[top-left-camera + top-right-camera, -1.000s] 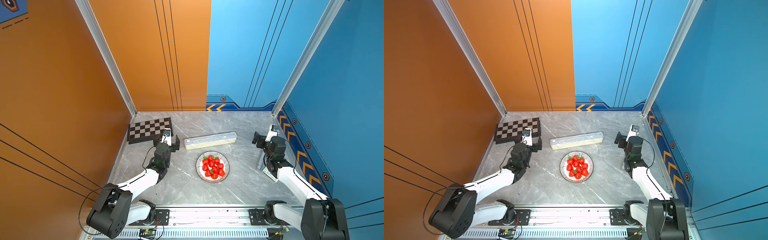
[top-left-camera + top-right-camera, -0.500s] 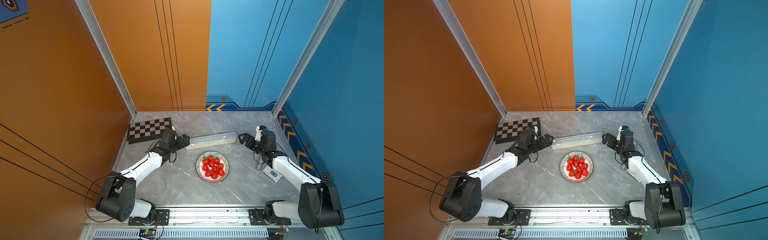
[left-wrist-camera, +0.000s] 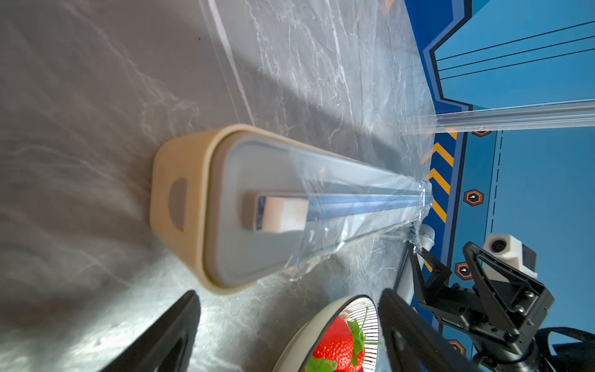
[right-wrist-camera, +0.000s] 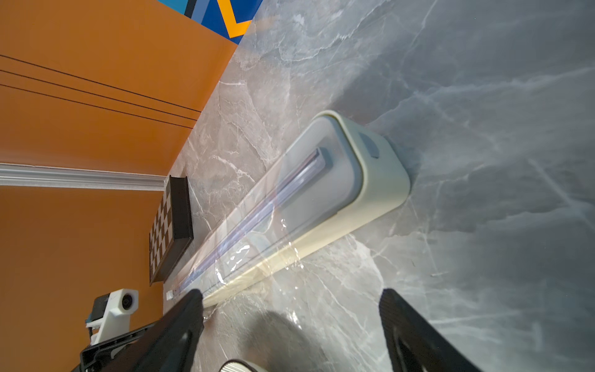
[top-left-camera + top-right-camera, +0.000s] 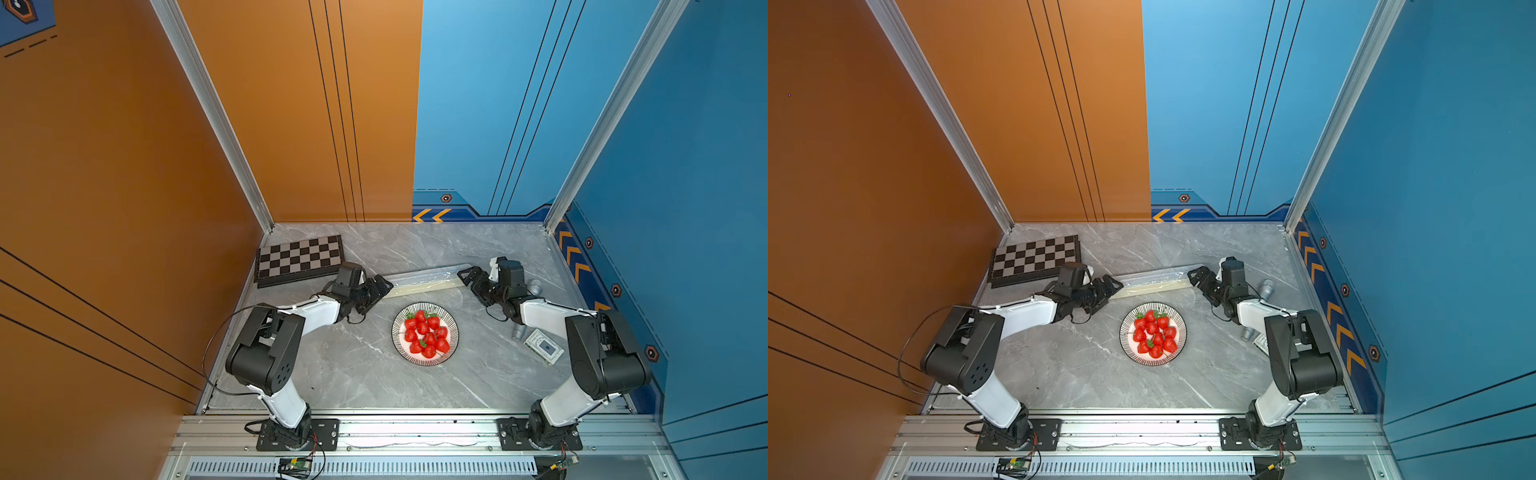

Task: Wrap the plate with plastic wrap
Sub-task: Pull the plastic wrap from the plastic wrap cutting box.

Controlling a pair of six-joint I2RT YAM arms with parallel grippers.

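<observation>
While poised at box [image 5: 424,279] ends, left gripper [image 5: 383,291] and right gripper [image 5: 465,280] spread empty, seemingly sought wrap [image 3: 338,244]; needed next to pinch its edge.

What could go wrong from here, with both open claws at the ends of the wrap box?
The clear film lies loose and crinkled over the box, so a claw may well pinch the box or nothing instead. The left claw and right claw are at opposite ends; an uneven pull could swing the box into the plate close in front. The left claw also sits near the plate's rim and might nudge it.
</observation>
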